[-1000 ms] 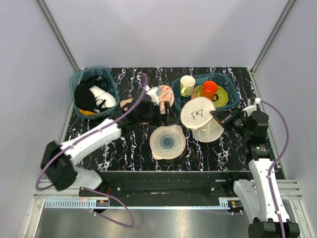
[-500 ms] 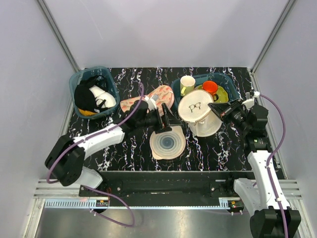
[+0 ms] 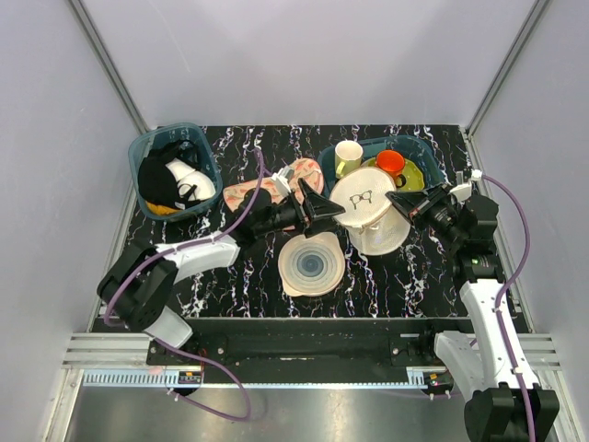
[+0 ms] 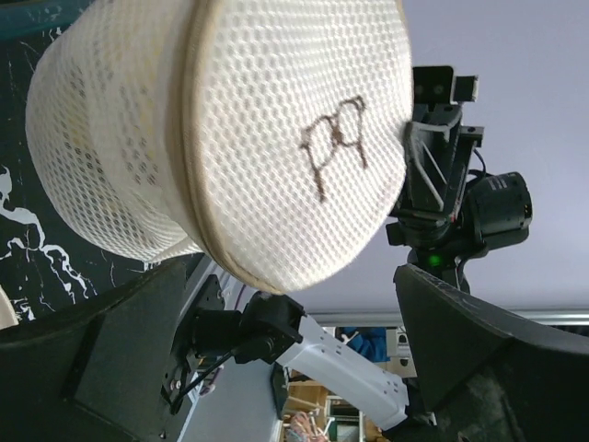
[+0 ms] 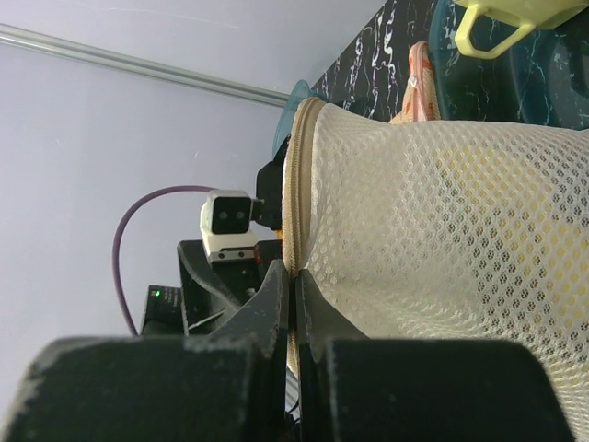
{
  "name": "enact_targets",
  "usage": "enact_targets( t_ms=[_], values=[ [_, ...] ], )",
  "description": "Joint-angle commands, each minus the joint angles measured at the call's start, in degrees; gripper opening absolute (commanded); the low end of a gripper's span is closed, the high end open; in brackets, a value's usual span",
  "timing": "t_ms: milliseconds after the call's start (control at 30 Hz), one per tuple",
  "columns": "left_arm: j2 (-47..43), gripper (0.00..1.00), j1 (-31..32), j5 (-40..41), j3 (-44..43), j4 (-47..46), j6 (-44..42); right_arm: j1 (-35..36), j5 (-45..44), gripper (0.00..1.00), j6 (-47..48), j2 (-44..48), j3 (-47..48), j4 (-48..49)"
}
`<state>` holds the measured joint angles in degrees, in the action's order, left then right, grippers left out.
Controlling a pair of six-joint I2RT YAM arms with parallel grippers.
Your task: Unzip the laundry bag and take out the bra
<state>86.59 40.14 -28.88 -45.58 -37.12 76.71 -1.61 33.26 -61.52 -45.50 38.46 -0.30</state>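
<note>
Laundry bag (image 5: 442, 230) rim is being pinched between the closed fingers of the right gripper (image 5: 293, 304), right along the zipper seam, while the left gripper (image 3: 322, 204) is hovering wide open and empty, facing the bag's printed flat face. The bag is being held up tilted in front of the teal basin (image 3: 425, 147), near the table's middle. Yellow of the bra (image 5: 529, 216) is showing through the mesh, so unzipping and removal both appear undone.

The left end effector (image 3: 322, 207) had its fingers spread wide, just short of the white, round mesh laundry bag (image 3: 364, 204) straight ahead of it. The right end effector (image 3: 399, 200) was pinched on the bag's opposite rim. A pale blue-white ringed disc (image 3: 311, 264) lay beside the left end effector, toward the arm bases, on the black marbled tabletop (image 3: 405, 276).
</note>
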Motion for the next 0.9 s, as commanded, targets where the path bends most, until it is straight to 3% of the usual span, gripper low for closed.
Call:
enact_targets(
  t_ms=[0, 200, 267, 333, 367, 400, 433, 467, 567, 600, 767, 867],
  values=[
    [4.0, 0.99, 0.5, -0.2, -0.6, -11.4, 4.4, 0.4, 1.7, 0.0, -0.5, 0.8, 2.1, 2.3],
    [6.9, 0.95, 1.2, 0.8, -3.5, -12.9, 5.2, 0.4, 1.9, 0.0, -0.6, 0.3, 0.7, 2.2],
    [6.8, 0.84, 1.2, 1.5, -4.0, -11.7, 3.8, 0.4, 2.1, 0.0, -0.5, 0.3, -0.1, 2.3],
    [6.5, 0.67, 0.3, 2.7, -4.9, -8.2, 1.4, 0.4, 3.1, 0.0, 0.4, 0.3, -0.7, 1.9],
    [6.2, 0.42, -0.4, 2.9, -5.0, -7.3, 1.0, 0.4, 3.3, 0.0, 1.2, 0.3, -0.8, 0.7],
    [5.8, 0.3, -1.9, 2.6, -4.7, -7.0, 0.9, 0.4, 3.4, 0.0, 2.5, 0.2, -0.6, -1.6],
    [5.4, 0.2, -2.6, 2.3, -4.7, -6.7, 1.1, 0.4, 3.3, 0.06, 6.3, 0.1, -0.3, -6.4],
    [5.1, 0.03, -3.1, 2.0, -4.8, -6.2, 0.8, 0.4, 3.2, 0.33, 8.4, -0.5, 0.3, -9.0],
    [2.9, 0.0, -3.8, 2.5, -6.3, 0.6, -2.3, 0.3, 4.4, 0.69, 15.9, -2.6, 1.8, -18.0],
    [1.4, 0.0, -3.5, 3.9, -6.3, 4.0, -3.7, 0.3, 2.8, 0.71, 18.6, -2.4, 2.1, -22.2],
    [-3.8, 0.0, -2.7, 11.4, -5.7, 13.9, -6.4, 0.4, -7.1, 0.7, 20.3, 7.2, 4.7, -28.9],
    [-5.9, 0.0, -1.6, 16.4, -7.3, 21.1, -8.7, 0.7, -7.6, 0.61, 20.1, 9.1, 5.9, -29.3]
  ],
)
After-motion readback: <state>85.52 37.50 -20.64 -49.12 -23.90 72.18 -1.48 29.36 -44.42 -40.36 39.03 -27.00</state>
